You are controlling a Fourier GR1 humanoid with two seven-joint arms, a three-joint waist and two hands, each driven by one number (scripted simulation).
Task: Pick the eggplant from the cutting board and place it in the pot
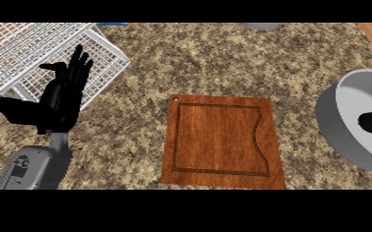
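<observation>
you see a speckled, stone-like counter [218, 59]; at its centre a smooth, reddish wood cutting board [222, 140] with a grooved border. at three o'clock, a matt grey metal-looking pot [338, 123]. at ten o'clock, a white wire rack [44, 49].

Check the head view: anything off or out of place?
The brown wooden cutting board is bare: no eggplant on it. A dark shape shows inside the grey metal pot at the right edge, too cropped to identify. The black left hand rests open at the left. The right hand is out of view.
</observation>
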